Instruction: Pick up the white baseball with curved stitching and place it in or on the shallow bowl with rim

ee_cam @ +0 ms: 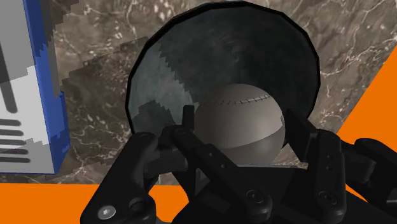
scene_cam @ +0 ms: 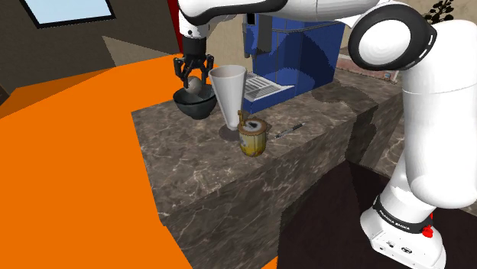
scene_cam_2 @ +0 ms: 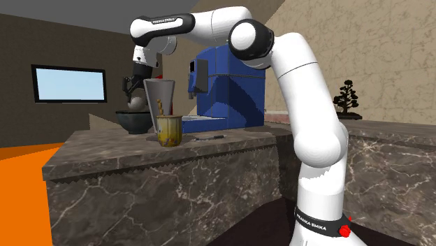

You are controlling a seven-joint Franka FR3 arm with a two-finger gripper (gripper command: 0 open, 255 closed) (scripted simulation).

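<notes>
In the wrist view, the black gripper (ee_cam: 240, 118) pinches the grey-white baseball (ee_cam: 238, 130), stitching showing, one finger pressed on each side. Right behind it opens the dark shallow bowl (ee_cam: 210, 44), on the dark marble counter (ee_cam: 102, 102).

In the shoulder view, a yellowish barrel-shaped mug (scene_cam: 253, 137) stands at the frame's centre with a thin dark utensil (scene_cam: 289, 130) just right of it. Behind the mug rises a white cone-shaped cup (scene_cam: 228, 92). Up and left of the cone, the baseball hangs in the gripper just above the bowl, near the counter's far corner. A blue coffee machine (scene_cam: 294, 46) sits furthest back, at top centre.
</notes>
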